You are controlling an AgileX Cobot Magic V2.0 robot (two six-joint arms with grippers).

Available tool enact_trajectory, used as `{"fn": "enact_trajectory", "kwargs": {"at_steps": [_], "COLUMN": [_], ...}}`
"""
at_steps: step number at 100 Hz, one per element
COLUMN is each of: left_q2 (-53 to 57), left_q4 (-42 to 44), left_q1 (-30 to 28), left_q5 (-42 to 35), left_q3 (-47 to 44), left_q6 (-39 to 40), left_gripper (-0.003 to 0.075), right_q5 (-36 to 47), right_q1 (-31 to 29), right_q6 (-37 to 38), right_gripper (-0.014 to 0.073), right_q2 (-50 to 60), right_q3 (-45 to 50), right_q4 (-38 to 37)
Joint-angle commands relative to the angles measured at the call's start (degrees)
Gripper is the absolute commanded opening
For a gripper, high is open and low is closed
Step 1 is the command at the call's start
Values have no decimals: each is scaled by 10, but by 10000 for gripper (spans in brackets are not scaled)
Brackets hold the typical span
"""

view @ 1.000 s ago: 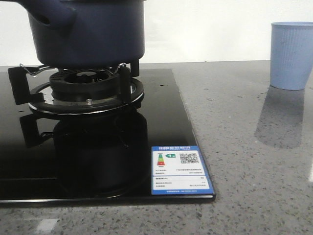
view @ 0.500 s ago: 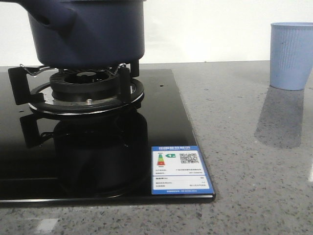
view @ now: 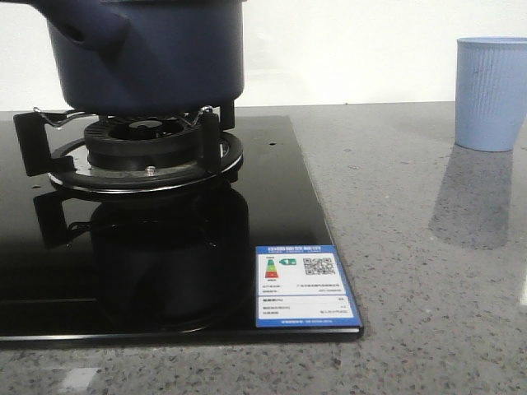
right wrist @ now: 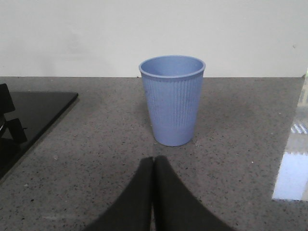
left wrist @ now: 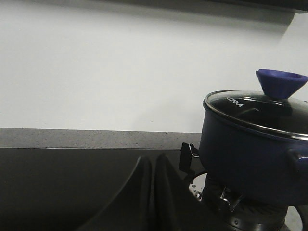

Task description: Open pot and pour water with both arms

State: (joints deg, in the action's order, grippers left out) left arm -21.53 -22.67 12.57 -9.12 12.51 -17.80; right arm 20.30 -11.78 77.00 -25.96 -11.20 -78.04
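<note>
Pot [left wrist: 250, 163] (lid on) sits apart from closed left gripper [left wrist: 153, 161].

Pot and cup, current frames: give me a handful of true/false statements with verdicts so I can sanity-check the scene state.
1. The pot has its glass lid on. True.
2. The pot sits on the burner of the black cooktop. True.
3. The cup lies tipped over on the cooktop. False: it stands upright on the grey counter, off the cooktop, to the right of it in the front view.
4. The left gripper grips the lid knob. False: its fingers are together and hold nothing, apart from the pot.
5. The right gripper is shut and short of the cup. True.
</note>
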Motion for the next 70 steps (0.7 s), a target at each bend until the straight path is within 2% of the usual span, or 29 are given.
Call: {"fn": "enact_trajectory", "kwargs": {"at_steps": [1,70], "left_q2": [-1,0], "left_q4": [-2,2], "left_q1": [-2,1], "left_q5": [-48,-49], "left_q3": [17,16], "left_q6": [4,4], "left_gripper": [-19,-19], "right_q5": [11,11], "right_q1": [0,0], "right_q6": [0,0], "right_gripper": [-67,-67], "right_q2": [-1,-1], "right_q3": [-14,-14], "right_q4": [10,10]}}
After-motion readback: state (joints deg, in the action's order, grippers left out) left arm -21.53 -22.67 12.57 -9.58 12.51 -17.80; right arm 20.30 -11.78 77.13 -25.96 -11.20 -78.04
